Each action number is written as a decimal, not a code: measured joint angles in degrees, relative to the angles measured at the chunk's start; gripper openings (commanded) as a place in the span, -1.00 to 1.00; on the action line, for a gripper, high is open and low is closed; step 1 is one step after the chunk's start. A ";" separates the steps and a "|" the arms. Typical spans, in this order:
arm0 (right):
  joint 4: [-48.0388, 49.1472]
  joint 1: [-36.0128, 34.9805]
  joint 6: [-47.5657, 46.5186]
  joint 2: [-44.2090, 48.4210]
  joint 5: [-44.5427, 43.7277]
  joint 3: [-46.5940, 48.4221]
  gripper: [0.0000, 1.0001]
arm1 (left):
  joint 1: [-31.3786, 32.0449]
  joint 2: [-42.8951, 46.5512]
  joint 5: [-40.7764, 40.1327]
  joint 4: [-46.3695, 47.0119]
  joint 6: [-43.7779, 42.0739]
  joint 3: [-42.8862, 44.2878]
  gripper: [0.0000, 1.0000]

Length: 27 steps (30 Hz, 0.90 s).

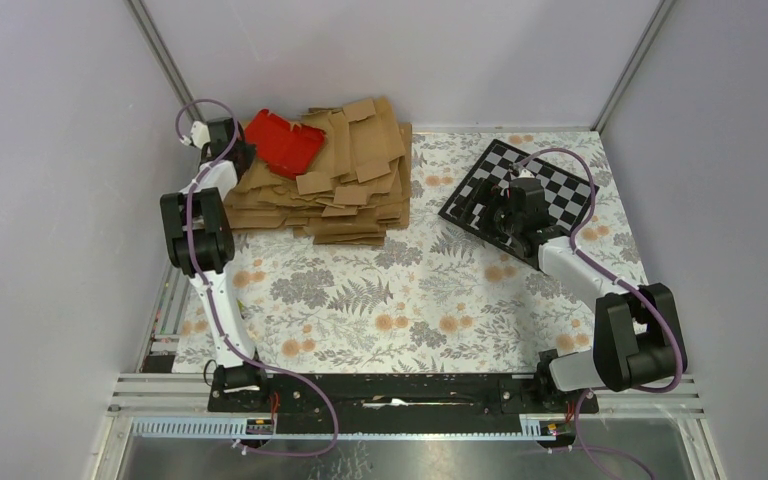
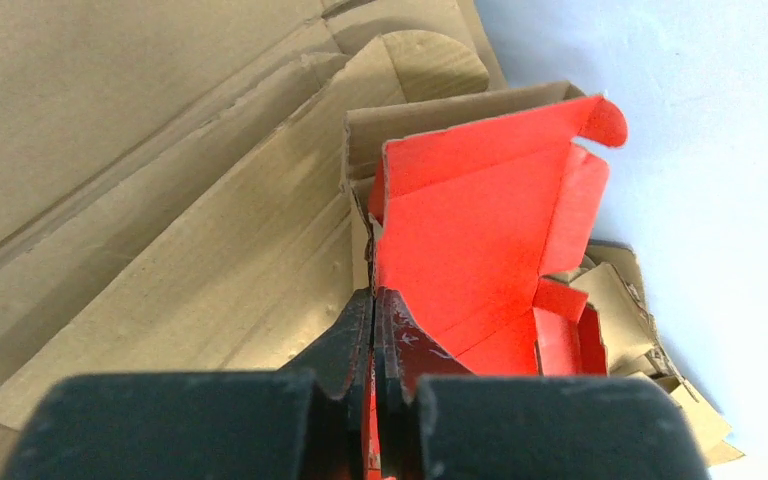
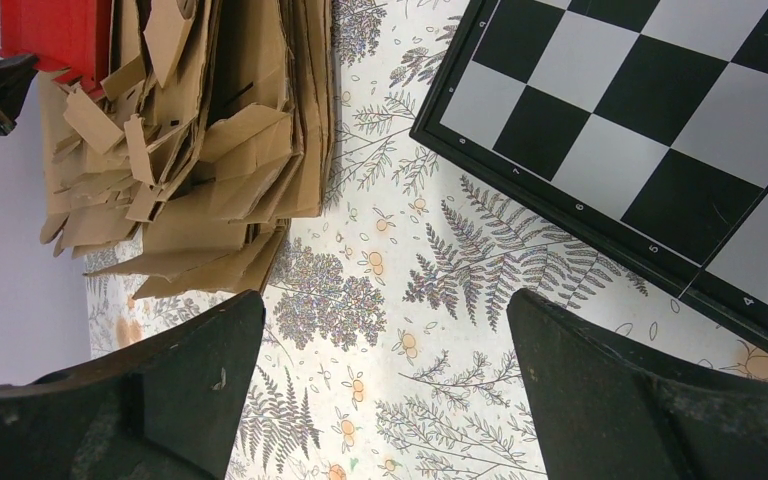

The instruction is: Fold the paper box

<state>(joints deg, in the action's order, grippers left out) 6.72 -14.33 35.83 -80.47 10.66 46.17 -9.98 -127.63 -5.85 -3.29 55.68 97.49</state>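
**Item: paper box** (image 2: pixel 480 250). A bright red sheet of thin card, cut with flaps, several of them already standing up.
**Location:** it is found in the upper left of the overhead view, resting on top of a heap of brown card blanks (image 1: pixel 345 180), close to the back wall.

**Left tool** (image 2: pixel 373 300). It is seen closed, with the lower edge of the red card pinched between its jaws; the rest of the sheet stands free beyond them.

**Right tool** (image 3: pixel 385 305). It is seen wide open and holding nothing, above the flowered surface (image 1: pixel 400 290) beside a checkered board (image 1: pixel 560 190), well apart from the red card.

**Handling, as judged:** the card is taken to be very light and thin, stiff only along its creases and springy at the flaps. It is likely to bend, crumple or tear under a hard pinch, and its smooth face may slip.

**Where to hold:** a flat panel edge close to a fold line is preferred; the small curved tabs are best left alone.
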 measured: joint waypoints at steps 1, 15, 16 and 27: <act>0.00 0.00 0.00 0.00 0.02 0.00 0.98 | 0.00 -0.33 0.37 0.26 -0.20 0.46 -1.00; -2.78 -0.04 0.09 5.14 2.14 0.24 0.99 | 7.96 24.15 -1.42 2.32 -2.73 -11.56 -1.00; -3.21 -0.04 0.07 6.86 2.34 0.17 0.99 | 9.07 26.95 -1.46 2.73 -2.80 -12.41 -1.00; -3.45 -0.04 0.74 24.79 10.10 -5.51 0.99 | 19.52 55.30 4.81 7.69 -0.48 -30.34 -1.00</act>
<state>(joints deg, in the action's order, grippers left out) 3.27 -14.37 36.58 -55.68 20.75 40.66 9.54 -72.34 -1.04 4.40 55.20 67.16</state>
